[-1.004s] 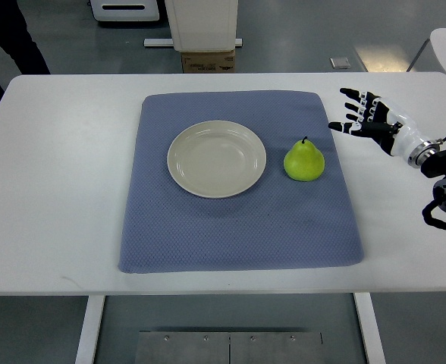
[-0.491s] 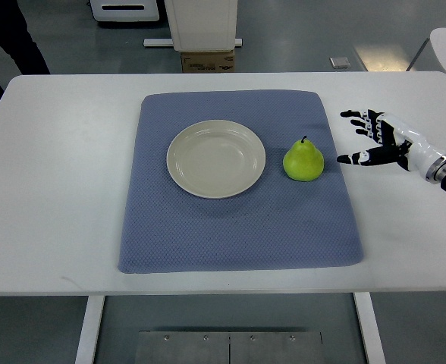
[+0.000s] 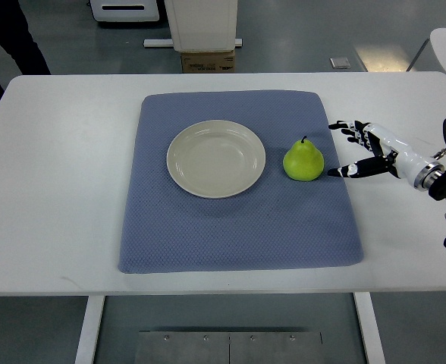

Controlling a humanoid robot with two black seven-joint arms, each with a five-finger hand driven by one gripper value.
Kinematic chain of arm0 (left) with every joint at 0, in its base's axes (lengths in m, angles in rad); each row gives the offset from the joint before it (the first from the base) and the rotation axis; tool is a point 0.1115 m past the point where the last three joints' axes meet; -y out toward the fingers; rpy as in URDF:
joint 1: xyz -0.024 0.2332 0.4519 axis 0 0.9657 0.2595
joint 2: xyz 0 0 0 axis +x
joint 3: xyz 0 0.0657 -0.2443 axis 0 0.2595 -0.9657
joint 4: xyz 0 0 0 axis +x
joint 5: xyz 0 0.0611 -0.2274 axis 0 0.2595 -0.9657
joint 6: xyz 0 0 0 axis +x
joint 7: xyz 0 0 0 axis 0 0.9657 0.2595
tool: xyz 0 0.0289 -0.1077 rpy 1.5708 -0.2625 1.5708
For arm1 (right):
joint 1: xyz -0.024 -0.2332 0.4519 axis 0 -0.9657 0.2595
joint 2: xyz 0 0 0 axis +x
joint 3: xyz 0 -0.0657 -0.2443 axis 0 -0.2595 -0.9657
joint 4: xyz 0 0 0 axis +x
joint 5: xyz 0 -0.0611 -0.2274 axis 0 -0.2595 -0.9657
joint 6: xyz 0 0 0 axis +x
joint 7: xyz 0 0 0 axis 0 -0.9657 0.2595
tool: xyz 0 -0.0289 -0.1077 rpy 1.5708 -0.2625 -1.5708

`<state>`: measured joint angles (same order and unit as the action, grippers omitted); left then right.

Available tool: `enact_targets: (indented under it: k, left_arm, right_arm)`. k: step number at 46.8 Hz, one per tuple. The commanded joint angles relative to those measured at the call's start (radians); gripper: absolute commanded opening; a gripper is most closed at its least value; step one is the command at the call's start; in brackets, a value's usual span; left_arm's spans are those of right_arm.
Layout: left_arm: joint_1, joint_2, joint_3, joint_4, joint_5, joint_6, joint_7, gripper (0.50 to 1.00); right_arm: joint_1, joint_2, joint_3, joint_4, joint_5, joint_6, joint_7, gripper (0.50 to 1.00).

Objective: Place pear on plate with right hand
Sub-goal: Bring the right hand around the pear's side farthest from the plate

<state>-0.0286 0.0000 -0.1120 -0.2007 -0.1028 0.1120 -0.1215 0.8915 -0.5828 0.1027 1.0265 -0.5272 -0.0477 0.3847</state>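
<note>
One steep overhead view from the robot's side; whole table [image 3: 56, 152] visible

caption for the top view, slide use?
Right hand, fingers spread, nears the pear standing beside the empty plate on a blue mat.

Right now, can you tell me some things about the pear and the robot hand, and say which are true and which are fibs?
1. The pear sits on the blue mat. True.
2. The plate has the pear on it. False: the plate is bare, and the pear is beside it.
3. The right hand is squeezing the pear. False: its fingers are spread, just short of it.
4. The pear is green. True.
</note>
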Motion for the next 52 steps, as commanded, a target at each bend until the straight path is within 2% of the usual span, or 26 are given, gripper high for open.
enact_targets:
  k: [1,20,52]
  left_arm:
    - [-0.001,0.0,0.0,0.001,0.0,0.0,0.0,1.0]
    - [-0.001,0.0,0.0,0.0,0.0,0.0,0.0,1.0]
    - [-0.001,0.0,0.0,0.0,0.0,0.0,0.0,1.0]
  right_arm:
    - [0.006,0.001,0.0,0.012,0.0,-0.001,-0.003,1.0]
    - [0.049,0.072,-0.06,0.006,-0.004,-0.06,0.0,1.0]
    - [0.052,0.1,-0.069,-0.014,-0.004,-0.081,-0.006,1.0]
